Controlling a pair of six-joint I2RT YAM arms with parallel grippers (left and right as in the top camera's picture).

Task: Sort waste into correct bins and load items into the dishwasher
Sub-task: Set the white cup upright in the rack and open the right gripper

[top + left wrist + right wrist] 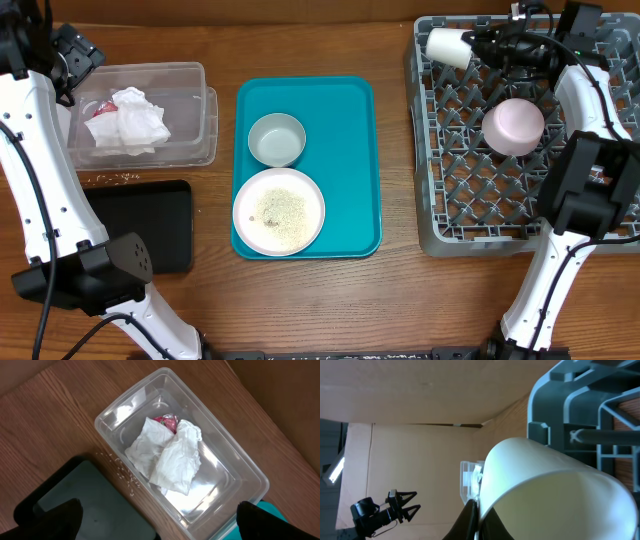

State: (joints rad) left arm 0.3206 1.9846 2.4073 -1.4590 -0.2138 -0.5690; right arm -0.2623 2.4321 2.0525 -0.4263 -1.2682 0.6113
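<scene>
My left gripper (75, 58) hangs open and empty over the far end of the clear tub (195, 110), its fingertips (55, 519) wide apart. Crumpled white napkins (170, 457) and a red wrapper scrap (167, 421) lie in the tub. Beside it is the black tray (140, 225). My right gripper (480, 45) is shut on the rim of a small white cup (447, 47), held on its side over the far left corner of the grey dish rack (470, 190). A pinkish bowl (513, 126) sits upside down in the rack. The cup (555, 490) fills the right wrist view.
A teal tray (350, 160) in the middle holds a pale grey bowl (276, 138) and a white plate (279, 210) with rice on it. Loose rice grains (124, 471) lie on the wood between tub and black tray.
</scene>
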